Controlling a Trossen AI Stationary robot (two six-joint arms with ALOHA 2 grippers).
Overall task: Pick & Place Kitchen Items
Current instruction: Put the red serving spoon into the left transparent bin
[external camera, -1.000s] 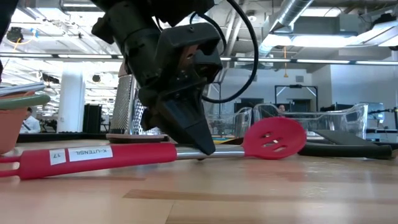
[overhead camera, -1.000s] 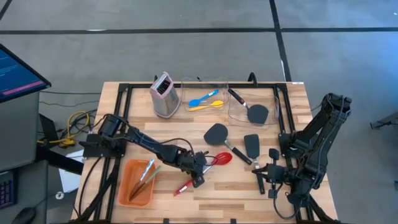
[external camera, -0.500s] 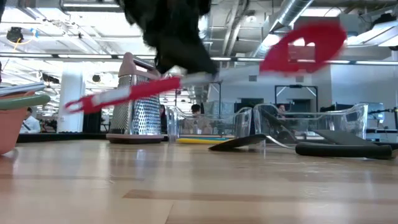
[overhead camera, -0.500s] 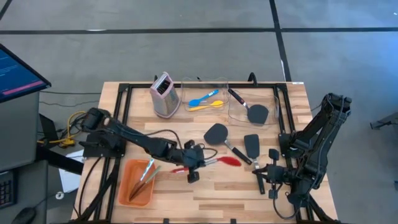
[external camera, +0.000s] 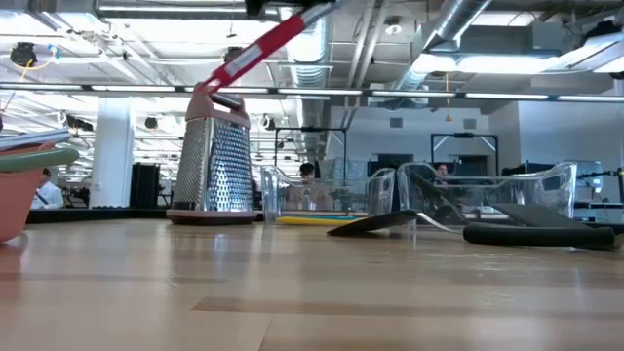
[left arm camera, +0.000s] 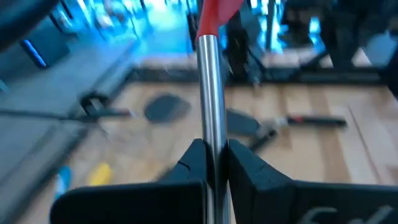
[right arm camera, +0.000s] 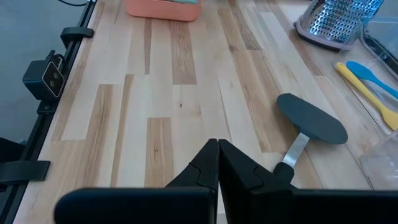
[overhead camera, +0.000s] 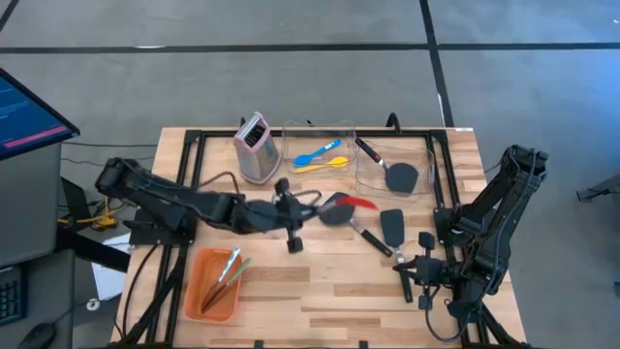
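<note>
One red long-handled spoon [overhead camera: 351, 203] is up off the wood, pinched on its metal shaft by the left gripper [overhead camera: 306, 210] w/ fingers pressed tight on it; its red head hangs over a black spatula [overhead camera: 336, 208] at mid-table. Low view shows its red handle [external camera: 261, 49] slanting high, above the grater. Second black spatula [overhead camera: 391, 226] lies just right of the first; a third sits in the right clear bin [overhead camera: 426, 160]. Blue spoon [overhead camera: 316, 153] and yellow spoon [overhead camera: 320, 165] lie side by side in the left clear bin [overhead camera: 291, 136]. Thin tools w/ green and light-blue handles [overhead camera: 229, 269] rest in the orange tray [overhead camera: 206, 296] at front left. Metal grater [overhead camera: 256, 147] stands upright at the back, beside the left bin. Wooden table [overhead camera: 329, 301], black frame rails; grey floor around, a monitor [overhead camera: 24, 111] at left, open room w/ ceiling ducts behind. Left arm stretches high from the left edge toward centre. Right gripper [overhead camera: 415, 276] waits at front right, fingers pressed together, holding nothing.
</note>
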